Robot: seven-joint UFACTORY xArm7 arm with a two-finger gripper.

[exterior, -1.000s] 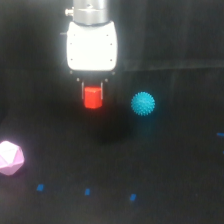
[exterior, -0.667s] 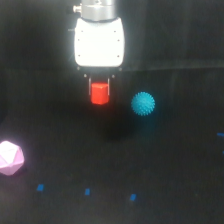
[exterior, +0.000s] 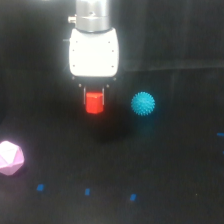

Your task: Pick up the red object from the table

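The red object (exterior: 93,102) is a small red-orange faceted block. It hangs in my gripper (exterior: 94,99), whose two thin fingers are shut on its sides below the white gripper body. The block is off the black table (exterior: 165,170); a dark shadow lies on the table below and a little to the exterior view's right of it. The fingertips are in view at the block's sides.
A spiky cyan ball (exterior: 143,104) lies on the table just to the exterior view's right of the held block. A pale pink polyhedron (exterior: 10,158) lies at the left edge. A few tiny blue marks (exterior: 87,191) dot the table near the front.
The gripper with the red block has moved to the exterior view's left since 0.7 s ago, after shifting right before that. The ball and the polyhedron have not moved.
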